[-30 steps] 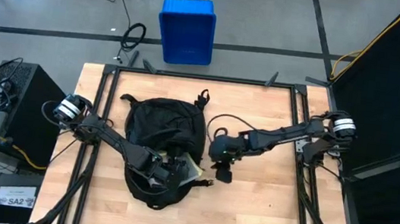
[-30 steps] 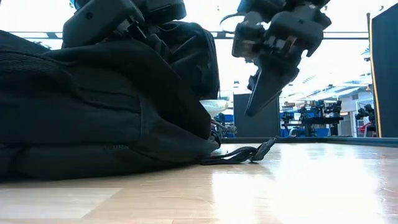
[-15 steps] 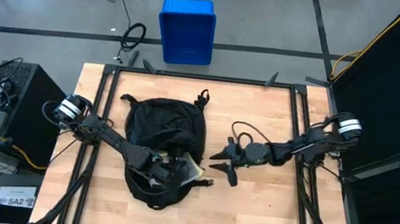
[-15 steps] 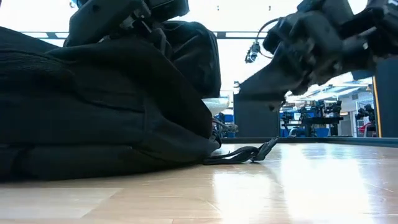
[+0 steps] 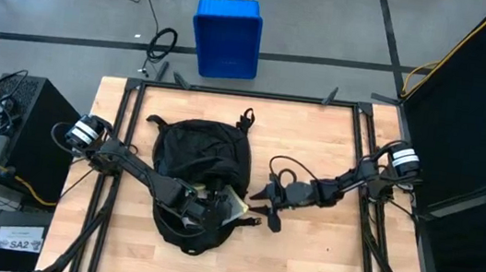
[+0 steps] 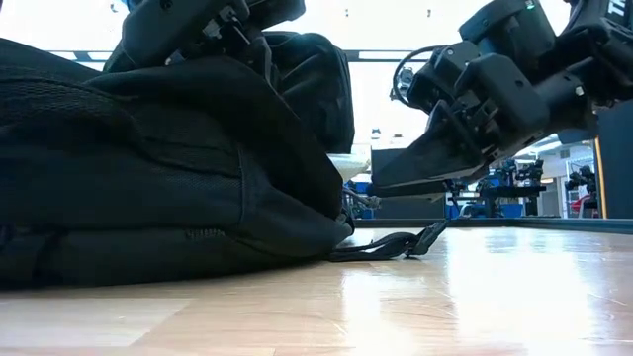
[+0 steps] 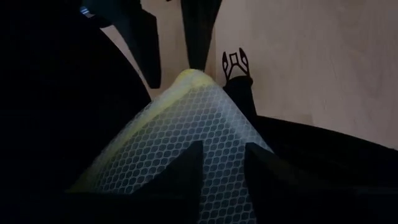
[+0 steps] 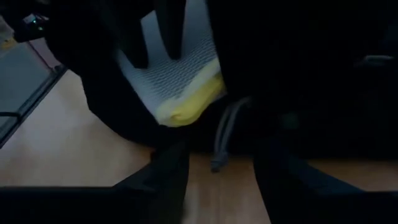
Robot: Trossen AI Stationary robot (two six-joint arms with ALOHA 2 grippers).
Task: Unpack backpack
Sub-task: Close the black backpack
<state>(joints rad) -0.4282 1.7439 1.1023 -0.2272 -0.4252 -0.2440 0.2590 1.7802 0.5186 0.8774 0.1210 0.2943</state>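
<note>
On the wooden bench [image 5: 321,257], where the backpack [image 5: 198,163] lies left of centre, the right pincer [image 5: 262,209] has been lowered, fingers spread, toward the mesh-wrapped yellow item [image 7: 180,149] grasped at the bag's mouth by the left pincer [image 5: 206,208], suggesting a handover.

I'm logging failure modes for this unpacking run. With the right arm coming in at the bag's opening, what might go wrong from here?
1. The left gripper holds a white-mesh, yellow-edged item poking from the backpack; the right gripper, jaws open, points at it, so the two could collide.
2. The right jaws may snag the loose strap lying on the table just below them.
3. Pulling may drag the backpack along.
</note>
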